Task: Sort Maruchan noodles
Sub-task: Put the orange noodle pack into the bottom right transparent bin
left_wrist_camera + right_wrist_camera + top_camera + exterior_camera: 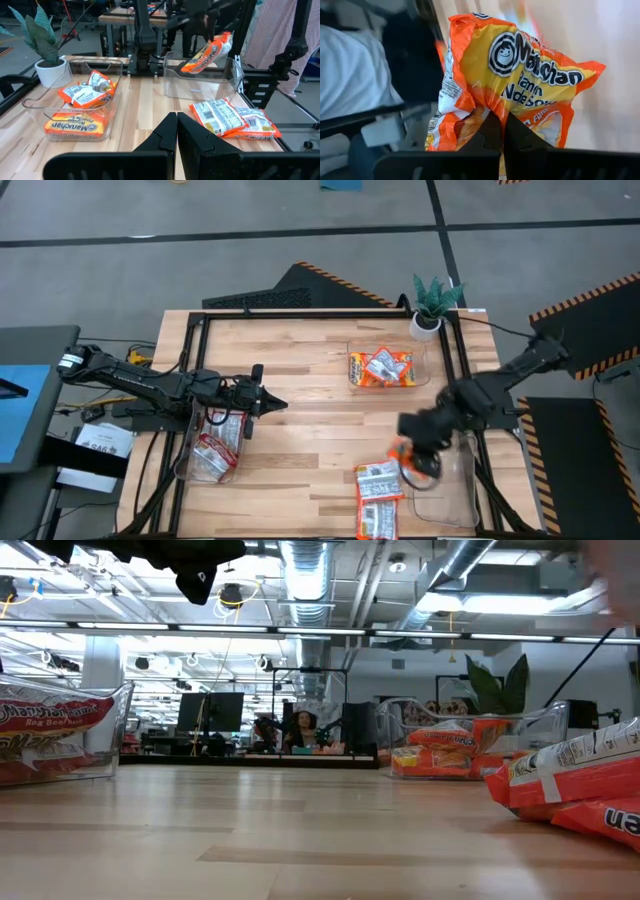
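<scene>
Orange noodle packet [520,80] fills my right wrist view, pinched tight in the right gripper [501,131]. From above, I see it held over the near-right clear bin [455,490]. Across the table, the left gripper [176,132] waits with fingers together above its bin [190,465]. I think the thin pinch could slip, dropping the packet outside.

An open-plan robotics lab: exposed ceiling ducts [305,565], desks with monitors [215,710], and hazard-striped floor mats [590,305] around the wooden table [300,350].
</scene>
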